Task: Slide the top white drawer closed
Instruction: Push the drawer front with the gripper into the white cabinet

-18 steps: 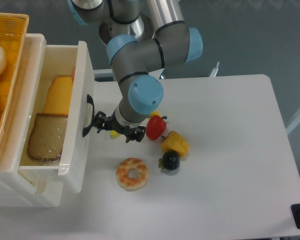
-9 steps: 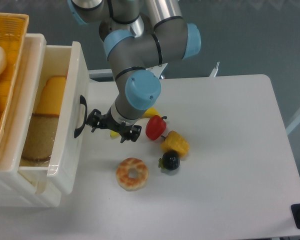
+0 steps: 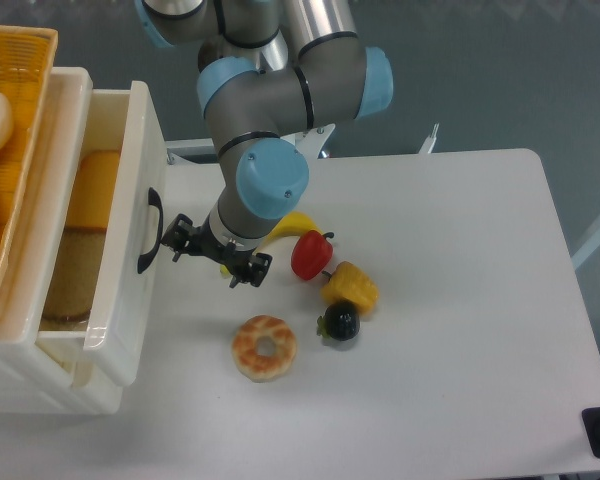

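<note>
Camera: tool [image 3: 212, 260] beside top white drawer [image 3: 120, 250].

Top white drawer [image 3: 120, 225] further in, gripper [image 3: 212, 262] apparently following leftward.

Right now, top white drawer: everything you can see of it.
The top white drawer is a deep, glossy white plastic box with one black arched handle on its front panel. It is partly open, sticking out toward the table from a white cabinet. Inside lie a yellow-orange slab and a brown bread-like slice. The gripper sits just in front of the panel; contact is unclear.
</note>
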Robot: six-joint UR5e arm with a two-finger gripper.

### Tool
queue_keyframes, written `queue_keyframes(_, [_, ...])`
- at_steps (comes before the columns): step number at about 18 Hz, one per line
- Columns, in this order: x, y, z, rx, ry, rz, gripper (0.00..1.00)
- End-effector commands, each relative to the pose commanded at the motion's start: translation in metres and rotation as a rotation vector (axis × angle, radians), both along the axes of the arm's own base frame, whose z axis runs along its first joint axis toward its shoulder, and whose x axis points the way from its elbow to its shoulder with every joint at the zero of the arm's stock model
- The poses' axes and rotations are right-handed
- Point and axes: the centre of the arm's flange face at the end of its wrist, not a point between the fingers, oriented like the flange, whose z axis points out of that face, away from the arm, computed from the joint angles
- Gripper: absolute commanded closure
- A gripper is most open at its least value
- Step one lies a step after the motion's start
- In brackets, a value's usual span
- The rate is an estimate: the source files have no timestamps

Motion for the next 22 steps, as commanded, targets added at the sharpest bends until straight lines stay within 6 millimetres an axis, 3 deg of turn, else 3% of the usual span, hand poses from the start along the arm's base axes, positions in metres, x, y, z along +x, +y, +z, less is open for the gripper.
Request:
queue_keyframes(19, [0.024, 0.011, 0.003, 0.005, 0.001, -0.034, 0.0])
queue_keyframes(22, [0.029, 0.01, 0.011, 0.013, 0.009, -0.039, 0.0])
